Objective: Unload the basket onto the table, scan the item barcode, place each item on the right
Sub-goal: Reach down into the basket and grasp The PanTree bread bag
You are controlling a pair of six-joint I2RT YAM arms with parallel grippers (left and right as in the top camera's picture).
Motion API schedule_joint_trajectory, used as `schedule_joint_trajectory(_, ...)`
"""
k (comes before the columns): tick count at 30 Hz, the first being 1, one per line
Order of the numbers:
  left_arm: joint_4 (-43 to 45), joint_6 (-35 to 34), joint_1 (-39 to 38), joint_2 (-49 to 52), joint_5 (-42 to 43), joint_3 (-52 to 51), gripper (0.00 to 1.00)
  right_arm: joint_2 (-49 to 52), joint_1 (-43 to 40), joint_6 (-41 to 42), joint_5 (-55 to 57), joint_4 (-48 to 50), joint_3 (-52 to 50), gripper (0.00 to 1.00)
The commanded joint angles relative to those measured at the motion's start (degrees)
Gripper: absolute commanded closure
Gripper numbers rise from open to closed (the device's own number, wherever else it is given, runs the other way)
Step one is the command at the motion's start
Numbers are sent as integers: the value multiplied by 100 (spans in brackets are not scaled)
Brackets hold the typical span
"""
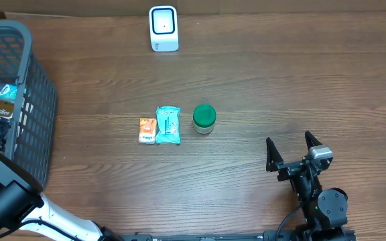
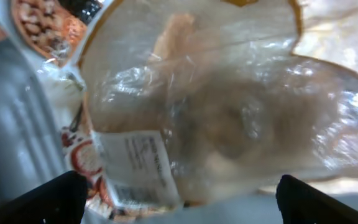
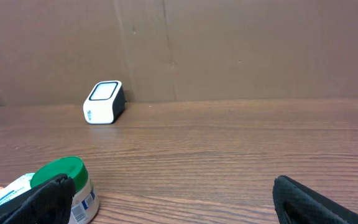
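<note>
The right gripper (image 1: 288, 140) sits nearest the robot's base, over bare table (image 1: 260, 80). Its jaws stand wide apart and grip nothing. The left arm reaches into the grey basket (image 1: 39, 87) at the table's left edge. The left gripper (image 2: 179, 179) also has its jaws spread fully, with one dark finger in each lower corner of the wrist view and nothing clamped between them. Directly beyond those fingers lies the clear bag (image 2: 229, 112), inside the basket and resting on other printed packages. The bag's long axis runs roughly across the wrist view, from lower left to upper right. Its white label (image 2: 142, 168) faces the camera, long side running top to bottom with a slight tilt. The print is too blurred to tell whether a barcode shows. Farther out, near mid-table, three items lie in a row, just beside one another: an orange packet (image 1: 147, 130), a teal packet (image 1: 168, 125) and a jar (image 1: 204, 118). Both packets lie flat with their long axes pointing away from the robot. The jar stands upright, green lid up. Farthest out, the scanner (image 1: 163, 28) stands near the cardboard wall (image 3: 229, 50), well apart from every item. Its pale, dark-rimmed window is tilted upward.
</note>
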Motion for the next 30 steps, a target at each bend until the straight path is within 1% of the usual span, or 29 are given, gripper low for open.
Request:
schedule_joint_trajectory(1,216,-17,39,85,-90,-258,0,-63,-7,-26,-28,39,-61,0)
schedule_joint_trajectory(4,350,-15,39,85,-90,-393,1,-63,-7,-26,-28,39,-61,0)
schedule_joint_trajectory(5,372,-17,42,85,-90,-424,4,-63,-7,-26,-28,39,-61,0)
schedule_joint_trajectory(6,391,-17,42,85,-90,-448,10,-63,-7,-26,-28,39,-61,0)
schedule_joint_trajectory(8,415,-15,42,85,-94,-494,25,-63,-7,-26,-28,39,-61,0)
schedule_joint_trajectory(10,435,-15,42,85,-103,-560,35,-63,-7,-26,-28,39,-61,0)
schedule_joint_trajectory(11,461,-17,42,85,-103,-629,38,-63,-7,-26,-28,39,-61,0)
schedule_joint_trajectory(16,748,-17,42,85,-103,-1025,39,-63,-7,-26,-28,39,-61,0)
schedule_joint_trajectory(20,815,-17,39,85,-101,-1115,44,-63,-7,-26,-28,39,-61,0)
schedule_joint_trajectory(21,815,-15,39,83,-98,-1099,43,-63,-7,-26,-28,39,-61,0)
schedule_joint_trajectory(23,761,-7,31,83,-7,-1010,37,-63,-7,-26,-28,39,-61,0)
schedule_joint_trajectory(24,697,114,26,83,131,-914,32,-63,-7,-26,-28,39,-61,0)
schedule_joint_trajectory(26,579,372,24,81,448,-675,17,-63,-7,-26,-28,39,-61,0)
schedule_joint_trajectory(28,339,553,24,79,726,-321,5,-63,-7,-26,-28,39,-61,0)
schedule_joint_trajectory(30,28,678,24,76,881,120,2,-63,-7,-26,-28,39,-61,0)
